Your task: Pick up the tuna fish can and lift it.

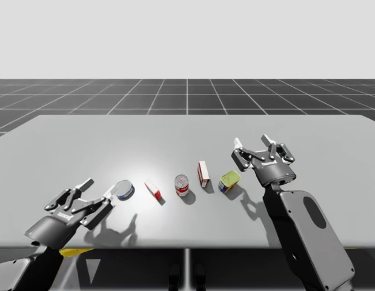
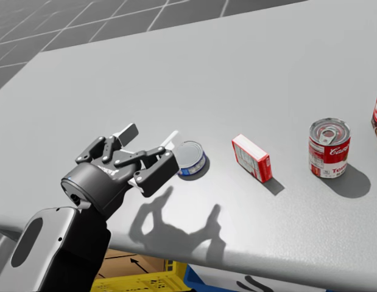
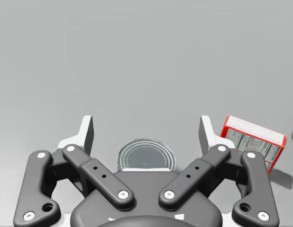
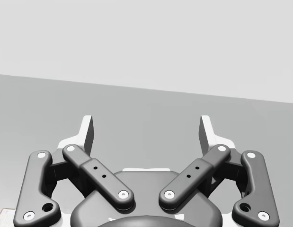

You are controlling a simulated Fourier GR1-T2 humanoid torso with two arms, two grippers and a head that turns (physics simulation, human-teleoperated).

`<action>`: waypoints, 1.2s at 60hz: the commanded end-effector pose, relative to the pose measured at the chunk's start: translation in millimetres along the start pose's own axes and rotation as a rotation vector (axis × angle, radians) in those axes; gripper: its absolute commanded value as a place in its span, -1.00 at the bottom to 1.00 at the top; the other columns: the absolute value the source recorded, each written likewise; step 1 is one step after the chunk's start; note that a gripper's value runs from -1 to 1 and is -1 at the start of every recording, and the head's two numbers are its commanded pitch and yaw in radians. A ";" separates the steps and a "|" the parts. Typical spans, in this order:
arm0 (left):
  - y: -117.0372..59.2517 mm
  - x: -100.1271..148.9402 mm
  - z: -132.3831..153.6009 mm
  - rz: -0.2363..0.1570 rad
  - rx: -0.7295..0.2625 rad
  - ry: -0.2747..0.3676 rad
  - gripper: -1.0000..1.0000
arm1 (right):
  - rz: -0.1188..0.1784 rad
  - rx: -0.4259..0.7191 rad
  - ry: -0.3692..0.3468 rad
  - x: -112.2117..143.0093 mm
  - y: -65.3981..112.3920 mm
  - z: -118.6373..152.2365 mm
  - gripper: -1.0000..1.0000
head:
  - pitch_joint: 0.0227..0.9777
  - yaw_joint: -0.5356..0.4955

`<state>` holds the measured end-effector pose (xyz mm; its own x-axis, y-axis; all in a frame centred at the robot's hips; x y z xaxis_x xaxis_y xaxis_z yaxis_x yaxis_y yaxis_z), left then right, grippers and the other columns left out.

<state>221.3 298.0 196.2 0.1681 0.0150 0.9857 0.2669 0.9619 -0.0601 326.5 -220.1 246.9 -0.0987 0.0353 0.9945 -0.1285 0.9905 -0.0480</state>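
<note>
Tuna fish can (image 3: 146, 156) (near rim hidden) sits below my released left claw (image 3: 146, 127).

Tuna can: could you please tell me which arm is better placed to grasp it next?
Left. My left gripper is open above the tuna can; my right gripper, also open, hovers beyond the yellow can at the other end.

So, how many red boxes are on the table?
2. A small red box lies between the low blue can and the red-and-white can; a taller red box stands between that can and the yellow can.
</note>
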 end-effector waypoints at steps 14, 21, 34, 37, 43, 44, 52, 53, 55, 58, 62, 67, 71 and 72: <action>4.5 -48.3 -13.6 0.013 -0.003 0.116 -1.00 | -0.012 0.001 0.000 -0.2 -0.3 -1.0 -1.00 | 0.74 0.85; 3.7 -52.9 -22.5 -0.008 0.004 0.134 -1.00 | -0.011 0.001 0.000 -0.5 -0.5 -1.3 -1.00 | 0.74 0.84; 1.3 -58.6 -40.3 -0.046 0.014 0.149 -1.00 | -0.010 -0.003 -0.001 -0.5 -1.1 -1.5 -1.00 | 0.75 0.82; 1.0 -60.0 -44.3 -0.043 0.011 0.159 -1.00 | -0.011 -0.003 -0.001 -0.4 -1.0 -1.2 -1.00 | 0.75 0.82; 0.7 -61.6 -49.8 -0.060 0.018 0.168 -1.00 | -0.010 -0.003 -0.002 -0.6 -1.3 -1.5 -1.00 | 0.75 0.82; 0.6 -61.9 -51.2 -0.060 0.019 0.173 -1.00 | -0.010 -0.003 -0.002 -0.6 -1.4 -1.5 -1.00 | 0.75 0.82; 0.2 -63.3 -55.2 -0.076 0.023 0.184 -1.00 | -0.010 -0.005 -0.002 -0.4 -1.2 -1.4 -1.00 | 0.74 0.82; 0.1 -63.4 -55.3 -0.078 0.023 0.185 -1.00 | -0.010 -0.005 -0.002 -0.4 -1.1 -1.3 -1.00 | 0.74 0.82; -0.4 -63.7 -55.3 -0.081 0.023 0.184 -1.00 | -0.009 -0.005 -0.002 -0.6 -1.2 -1.4 -1.00 | 0.74 0.81; -1.0 -64.5 -55.1 -0.089 0.027 0.183 -0.68 | -0.010 -0.005 -0.003 -0.5 -1.2 -1.4 -1.00 | 0.73 0.81; -1.1 -64.9 -54.6 -0.089 0.030 0.182 0.96 | -0.009 -0.006 -0.003 -0.4 -1.5 -1.4 -1.00 | 0.72 0.81; -1.5 -65.6 -54.3 -0.096 0.027 0.182 0.99 | -0.008 -0.007 -0.003 -0.5 -1.6 -1.2 -1.00 | 0.70 0.81; -2.0 -66.0 -54.0 -0.100 0.023 0.180 1.00 | -0.006 -0.007 -0.001 -0.7 -1.5 -1.2 -1.00 | 0.64 0.81; -2.0 -66.1 -53.9 -0.101 0.023 0.180 1.00 | -0.005 -0.007 -0.001 -0.7 -1.4 -1.2 -1.00 | 0.63 0.81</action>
<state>263.1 282.1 128.8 0.2956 -0.1019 0.9498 0.1989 0.9791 0.0431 327.9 -221.3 246.6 -0.1000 0.0275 0.9946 -0.1233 0.9916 -0.0399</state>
